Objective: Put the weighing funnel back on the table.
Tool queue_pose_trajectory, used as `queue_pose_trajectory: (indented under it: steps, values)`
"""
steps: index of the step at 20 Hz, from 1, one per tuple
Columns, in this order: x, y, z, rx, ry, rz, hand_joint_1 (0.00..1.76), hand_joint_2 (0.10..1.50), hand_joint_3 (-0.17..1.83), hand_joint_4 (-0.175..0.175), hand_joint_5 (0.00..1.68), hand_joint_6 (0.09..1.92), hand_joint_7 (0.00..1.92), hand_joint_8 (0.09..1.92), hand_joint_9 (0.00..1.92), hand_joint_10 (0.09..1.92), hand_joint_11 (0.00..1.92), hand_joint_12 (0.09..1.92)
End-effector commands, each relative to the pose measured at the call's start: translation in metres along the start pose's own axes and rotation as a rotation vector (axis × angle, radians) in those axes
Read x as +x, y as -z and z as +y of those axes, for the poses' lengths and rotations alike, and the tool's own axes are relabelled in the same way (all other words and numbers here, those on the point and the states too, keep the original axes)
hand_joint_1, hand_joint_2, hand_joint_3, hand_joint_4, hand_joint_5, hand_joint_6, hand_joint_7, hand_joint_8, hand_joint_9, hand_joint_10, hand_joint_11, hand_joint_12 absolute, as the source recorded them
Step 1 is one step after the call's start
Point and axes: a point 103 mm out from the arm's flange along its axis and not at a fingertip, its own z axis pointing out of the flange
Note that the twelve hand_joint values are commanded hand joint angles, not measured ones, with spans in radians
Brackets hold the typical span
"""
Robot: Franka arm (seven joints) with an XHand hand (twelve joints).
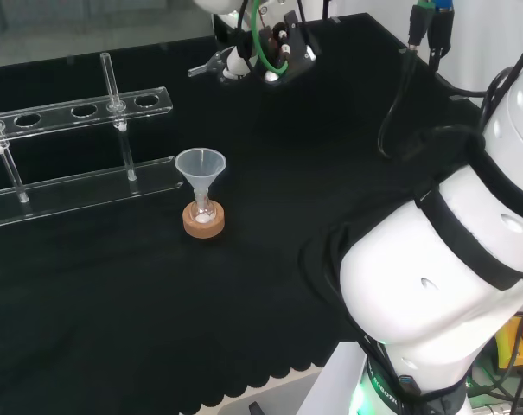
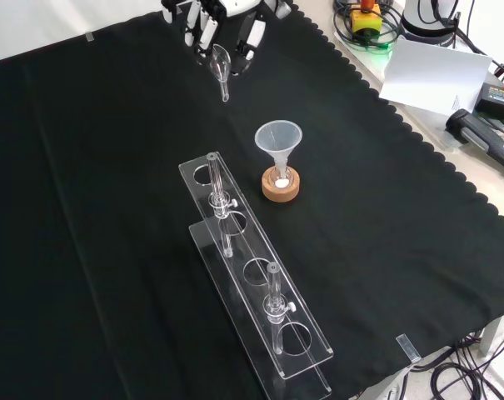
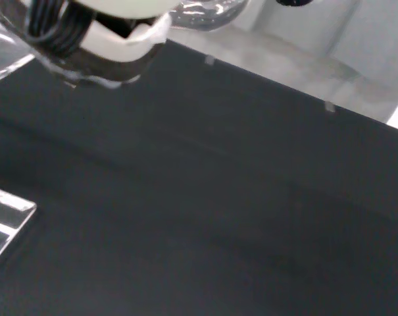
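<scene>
The black and white robot hand (image 2: 222,25) hangs at the top of the front view, over the far part of the black cloth-covered surface (image 2: 102,217), with its fingers (image 2: 252,40) pinched around a small clear weighing funnel (image 2: 221,68). The weighing funnel is tilted, its scoop up between the fingers and its short stem slanting down toward the cloth; the tip is well above the cloth. In the head view the robot hand (image 1: 265,47) sits at the top, and the weighing funnel (image 1: 206,67) juts out to its left. Well apart from it, nearer the middle of the cloth, a large clear cone-shaped funnel (image 2: 278,138) stands mouth up in a small flask on a round cork ring (image 2: 281,188). Just beside that stands a clear plastic test-tube rack (image 2: 295,347) with thin glass tubes (image 2: 217,197) upright in it.
</scene>
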Motion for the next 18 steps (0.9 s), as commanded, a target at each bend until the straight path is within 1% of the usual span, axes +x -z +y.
queue_pose_trajectory:
  steps: [1, 4, 7, 13, 15, 16, 18]
  values:
    - [-0.027, -0.026, 0.0, 0.005, -0.15, 0.052, 1.13, 0.65, 0.58, 0.175, 1.39, 0.41, 1.7, 0.09, 1.26, 0.1, 0.02, 1.58]
    - [-0.041, -0.041, 0.002, 0.018, -0.21, 0.071, 1.13, 0.65, 0.58, 0.175, 1.39, 0.41, 1.7, 0.09, 1.26, 0.1, 0.03, 1.58]
    - [-0.052, -0.056, 0.006, 0.034, -0.252, 0.09, 1.13, 0.65, 0.59, 0.175, 1.39, 0.41, 1.7, 0.09, 1.27, 0.1, 0.03, 1.58]
    - [-0.065, -0.084, 0.017, 0.062, -0.283, 0.102, 1.13, 0.65, 0.59, 0.175, 1.39, 0.41, 1.7, 0.09, 1.27, 0.1, 0.03, 1.57]
    - [-0.072, -0.095, 0.021, 0.081, -0.297, 0.115, 1.13, 0.65, 0.59, 0.175, 1.39, 0.41, 1.7, 0.09, 1.27, 0.1, 0.03, 1.57]
    - [-0.076, -0.1, 0.023, 0.082, -0.307, 0.115, 1.13, 0.65, 0.59, 0.175, 1.39, 0.41, 1.7, 0.09, 1.27, 0.1, 0.03, 1.57]
    - [-0.084, -0.109, 0.026, 0.09, -0.337, 0.137, 1.13, 0.65, 0.59, 0.175, 1.39, 0.42, 1.7, 0.09, 1.27, 0.1, 0.03, 1.57]
